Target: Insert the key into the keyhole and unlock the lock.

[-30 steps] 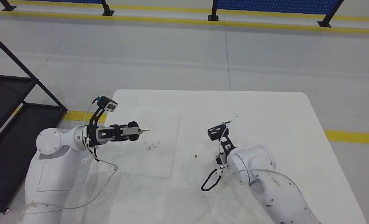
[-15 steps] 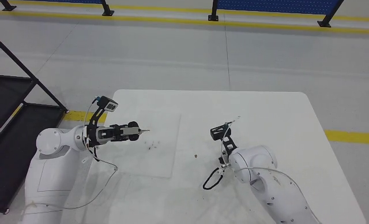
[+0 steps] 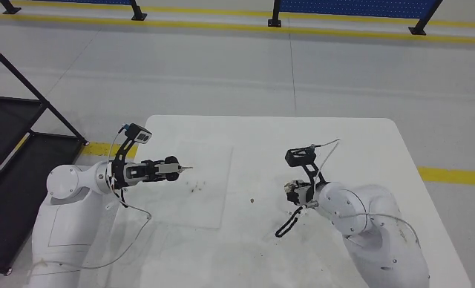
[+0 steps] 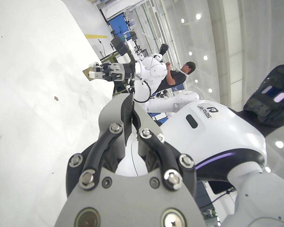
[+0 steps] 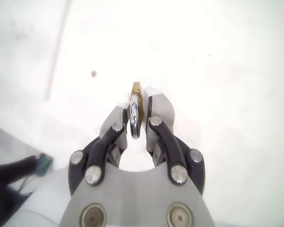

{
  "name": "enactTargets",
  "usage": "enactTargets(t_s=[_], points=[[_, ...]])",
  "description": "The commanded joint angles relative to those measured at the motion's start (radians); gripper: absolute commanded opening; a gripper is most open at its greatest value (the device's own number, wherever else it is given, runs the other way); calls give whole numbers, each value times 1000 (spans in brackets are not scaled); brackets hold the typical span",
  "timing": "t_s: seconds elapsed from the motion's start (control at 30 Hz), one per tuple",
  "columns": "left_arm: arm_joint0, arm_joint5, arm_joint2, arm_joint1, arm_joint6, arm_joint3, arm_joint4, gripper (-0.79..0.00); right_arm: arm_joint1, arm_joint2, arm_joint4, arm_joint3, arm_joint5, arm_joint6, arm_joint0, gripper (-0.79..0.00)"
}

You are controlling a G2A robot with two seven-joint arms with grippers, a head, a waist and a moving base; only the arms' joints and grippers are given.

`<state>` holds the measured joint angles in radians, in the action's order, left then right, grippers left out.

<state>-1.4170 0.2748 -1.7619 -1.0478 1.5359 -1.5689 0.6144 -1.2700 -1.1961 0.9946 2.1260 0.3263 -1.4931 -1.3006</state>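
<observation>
White surface (image 3: 356, 147), right fingers (image 5: 159, 105) closed on lock (image 5: 135, 109), shackle between them, left fingers (image 4: 111, 113) pressed together on thin key (image 3: 187, 168)

Pale grey floor (image 3: 223, 73) crossed by yellow lines (image 3: 445, 175), blue barrier panels (image 3: 356, 1) along the far side. Black shelf rack (image 3: 30, 184) left of the white table (image 3: 341, 139). Round ceiling lights (image 4: 198, 16) overhead.
</observation>
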Motion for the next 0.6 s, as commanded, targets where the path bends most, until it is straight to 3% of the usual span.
enactTargets(t_s=[0.0, 0.23, 0.3, 0.57], points=[[0, 0, 0, 0, 0, 0, 0, -785, -2, -55, -138, 15, 20, 36, -11, -785], [0, 0, 0, 0, 0, 0, 0, -785, -10, -214, -638, -86, -140, 270, -108, -785], [0, 0, 0, 0, 0, 0, 0, -785, -7, -232, -742, -140, -225, 253, -117, -785], [0, 0, 0, 0, 0, 0, 0, -785, -7, -232, -742, -140, -225, 253, -117, -785]])
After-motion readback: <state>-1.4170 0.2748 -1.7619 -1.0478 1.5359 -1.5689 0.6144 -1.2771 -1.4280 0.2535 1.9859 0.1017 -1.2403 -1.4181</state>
